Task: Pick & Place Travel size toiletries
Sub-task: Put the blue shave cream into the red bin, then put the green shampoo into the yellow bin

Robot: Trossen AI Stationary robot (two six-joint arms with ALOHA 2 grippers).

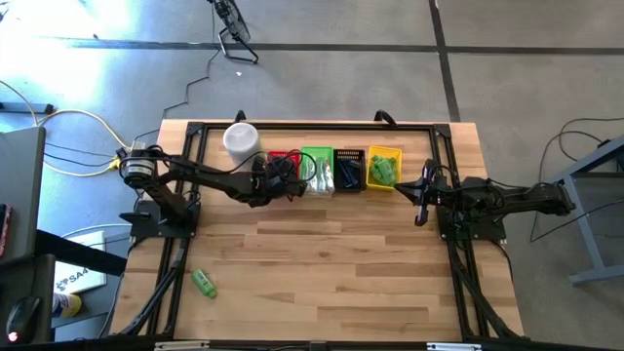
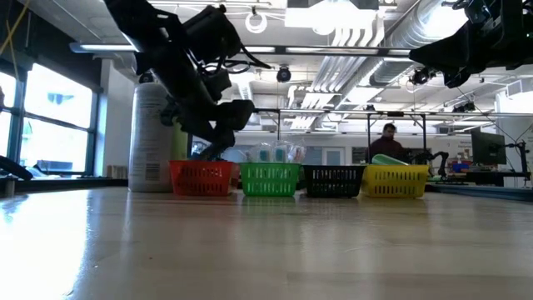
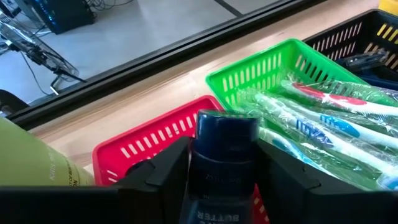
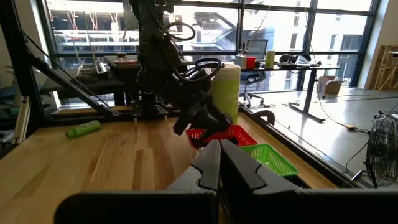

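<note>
A light wooden surface (image 1: 322,263) fills the centre of the high view, with a black frame around its edges. Along its upper edge stands a row of four small plastic baskets: a red basket (image 1: 281,161), a green basket (image 1: 316,156), a black basket (image 1: 350,170) and a yellow basket (image 1: 385,154). A tall white cylindrical canister (image 1: 240,140) stands just left of the red one.

The left arm reaches in from the left of the frame, and its left tool (image 3: 221,163) hangs over the red basket (image 3: 149,146). Its two dark fingers (image 3: 163,169) are partly open around a dark navy tube with a round cap (image 3: 225,155), upright between them above the basket. In the low view this tool (image 2: 218,142) sits just above the red basket (image 2: 201,177).

The green basket (image 3: 261,78) beside it holds clear plastic-wrapped toothbrush-like sticks (image 3: 323,121). The yellow basket holds bright green mini bottles (image 1: 383,171). One more bright green mini bottle (image 1: 203,283) lies alone on the surface at the lower left of the high view, well apart from the baskets.

The right arm waits at the right of the frame, its right tool (image 4: 219,163) raised above the surface with the fingers pressed together, holding nothing.

A person (image 2: 388,142) shows far behind the baskets in the low view.
</note>
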